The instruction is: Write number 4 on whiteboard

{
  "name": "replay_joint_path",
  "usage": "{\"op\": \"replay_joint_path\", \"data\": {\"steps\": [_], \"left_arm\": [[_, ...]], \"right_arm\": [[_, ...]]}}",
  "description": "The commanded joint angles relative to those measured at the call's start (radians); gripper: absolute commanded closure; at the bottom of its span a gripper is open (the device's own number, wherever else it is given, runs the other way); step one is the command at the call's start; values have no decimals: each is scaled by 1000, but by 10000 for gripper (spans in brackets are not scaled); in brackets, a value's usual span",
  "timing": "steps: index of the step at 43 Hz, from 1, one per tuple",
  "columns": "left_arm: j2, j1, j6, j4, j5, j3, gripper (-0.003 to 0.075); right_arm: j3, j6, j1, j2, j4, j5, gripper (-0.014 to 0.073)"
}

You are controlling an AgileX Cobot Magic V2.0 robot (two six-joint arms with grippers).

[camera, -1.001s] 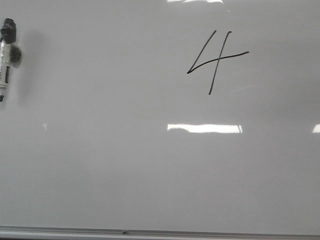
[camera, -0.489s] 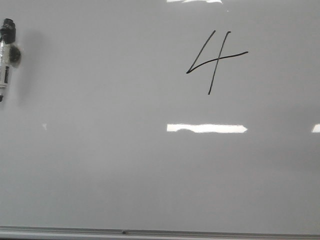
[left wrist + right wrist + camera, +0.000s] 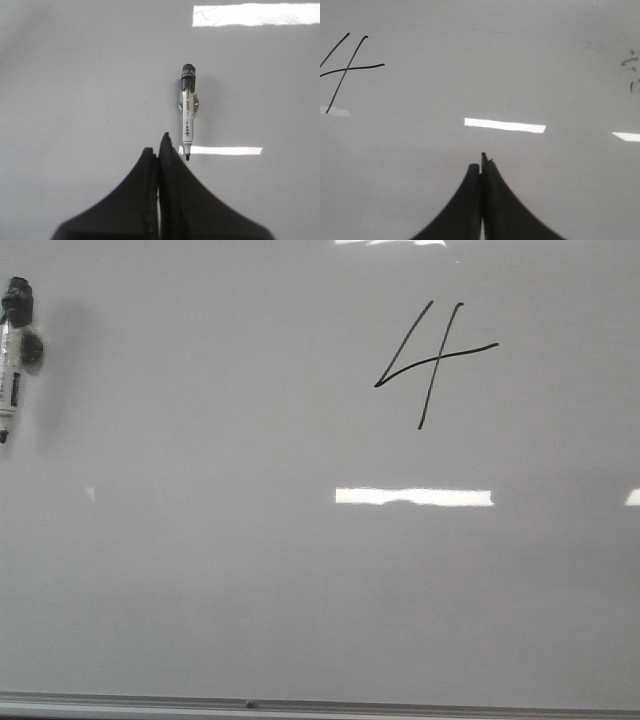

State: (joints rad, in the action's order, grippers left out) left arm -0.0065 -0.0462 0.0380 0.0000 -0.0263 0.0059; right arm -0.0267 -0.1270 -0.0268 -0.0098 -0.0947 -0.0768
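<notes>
Looking through the left wrist camera, I see my left gripper (image 3: 159, 145) with its fingers pressed together on nothing; a marker (image 3: 187, 115) lies on the whiteboard (image 3: 220, 570) just beyond the fingertips and slightly to one side, its tip pointing back toward them. My right gripper (image 3: 482, 162) is likewise closed and empty above bare board. The number 4 (image 3: 432, 360) is drawn in thin black strokes well ahead of that gripper and off to its left. Faint smudges (image 3: 631, 62) sit far to its other side.
</notes>
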Motion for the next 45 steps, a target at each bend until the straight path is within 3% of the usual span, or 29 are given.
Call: {"op": "replay_joint_path", "data": {"steps": [1,7,45], "left_arm": [[-15,-8,0,0,85,7,741],[-15,-8,0,0,85,7,741],[-15,-8,0,0,85,7,741]], "right_arm": [[15,-12,-5,-19,5,91,662],[15,52,-5,-21,12,113,662],[15,53,-5,-20,14,118,662]]}}
